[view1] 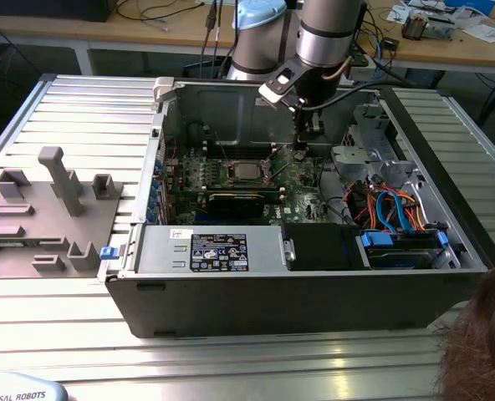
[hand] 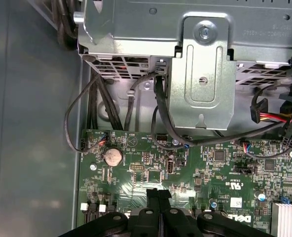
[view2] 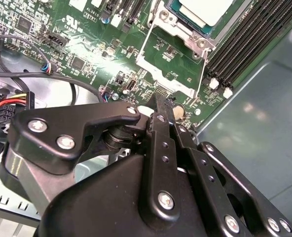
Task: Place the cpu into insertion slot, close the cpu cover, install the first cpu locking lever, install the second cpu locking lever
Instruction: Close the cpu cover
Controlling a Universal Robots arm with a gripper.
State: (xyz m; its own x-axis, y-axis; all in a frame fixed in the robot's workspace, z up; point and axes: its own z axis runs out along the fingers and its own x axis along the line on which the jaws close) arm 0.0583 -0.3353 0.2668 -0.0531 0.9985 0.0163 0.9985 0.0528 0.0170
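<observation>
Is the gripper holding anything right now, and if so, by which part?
Nothing is held: the gripper is shut and empty, above the green board and apart from the cpu.

Grey fixture block [view1: 43, 225] beside the open computer case [view1: 273, 301]

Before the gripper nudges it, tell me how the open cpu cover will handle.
The cpu cover is a thin silver frame around a window, so probably light and springy. It lies flipped open beside the cpu, apparently hinged, so a push should swing it, not slide it. Bare metal may slip against the shut gripper.
</observation>
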